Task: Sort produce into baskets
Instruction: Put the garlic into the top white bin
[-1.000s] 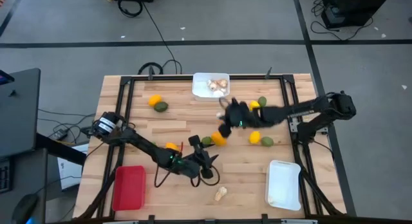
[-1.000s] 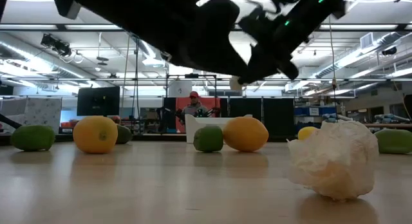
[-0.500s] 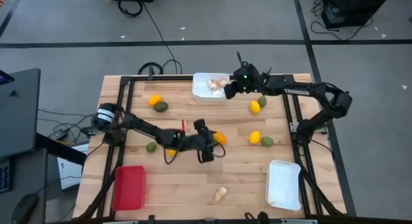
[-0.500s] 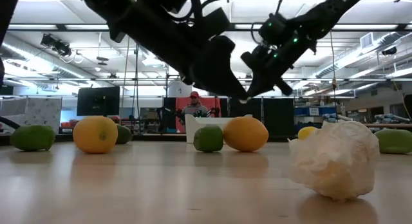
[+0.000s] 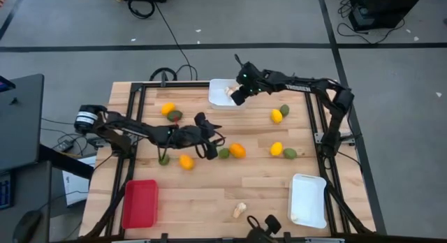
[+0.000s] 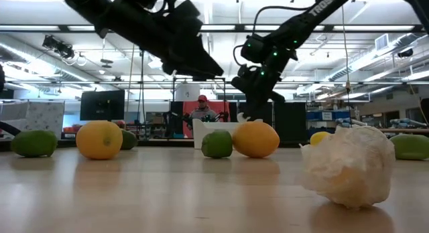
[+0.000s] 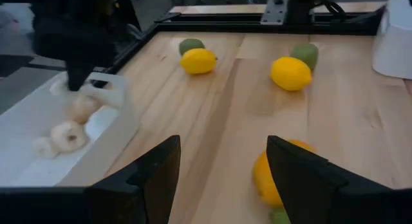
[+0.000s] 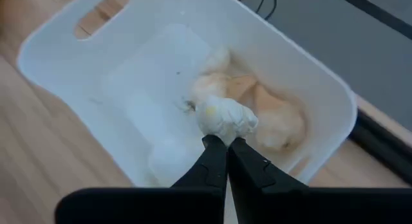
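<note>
Crumpled pale garlic bulb above smooth white basket (image 8: 309,82)

Fingers (image 8: 226,150) pinch garlic bulb above white basket (image 8: 309,89).

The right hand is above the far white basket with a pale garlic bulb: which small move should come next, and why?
Probably it should open the right hand and drop the garlic bulb. Its fingers are pinched on the bulb, which hangs over the far white basket just above the pale pieces already inside. So it has likely reached the place for release.
</note>
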Robot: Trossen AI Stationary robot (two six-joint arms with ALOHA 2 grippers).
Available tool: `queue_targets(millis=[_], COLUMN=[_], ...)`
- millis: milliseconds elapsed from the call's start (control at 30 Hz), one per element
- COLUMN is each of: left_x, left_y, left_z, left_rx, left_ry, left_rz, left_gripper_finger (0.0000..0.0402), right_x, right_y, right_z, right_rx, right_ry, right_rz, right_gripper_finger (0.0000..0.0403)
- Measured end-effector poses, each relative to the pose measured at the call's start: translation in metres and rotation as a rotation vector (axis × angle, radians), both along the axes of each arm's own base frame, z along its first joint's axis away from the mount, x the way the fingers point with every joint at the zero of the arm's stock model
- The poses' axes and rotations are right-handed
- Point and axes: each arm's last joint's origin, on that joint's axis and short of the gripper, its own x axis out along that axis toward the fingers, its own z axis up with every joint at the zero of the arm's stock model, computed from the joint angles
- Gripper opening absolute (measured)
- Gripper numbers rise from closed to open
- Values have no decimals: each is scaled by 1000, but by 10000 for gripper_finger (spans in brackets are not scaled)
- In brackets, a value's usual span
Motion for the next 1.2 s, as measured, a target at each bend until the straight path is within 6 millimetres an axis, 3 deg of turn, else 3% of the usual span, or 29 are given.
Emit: queue_targets(millis=[300, 567, 800, 967, 1200], left_x=[-9, -8, -5, 1, 19], left_y=[1, -2, -21, -32, -61], left_z=[-17, -14, -11, -14, -43], left_rx=[-8, 45, 17, -111, -136], left_ry=[64, 50, 7, -55, -106], left_rz=[-27, -76, -331, -410, -477], left_gripper_finger=[237, 237, 232, 215, 208], right_x=[8, 3, -1, -9, -22], right_y=[-8, -3, 44, 94, 154], right_z=[5, 18, 49, 73, 90], right_rx=[-62, -110, -78, -85, -54], right_ry=[110, 139, 167, 231, 296], right_rz=[112, 155, 305, 356, 365], right_gripper_finger=[109, 168, 164, 163, 162])
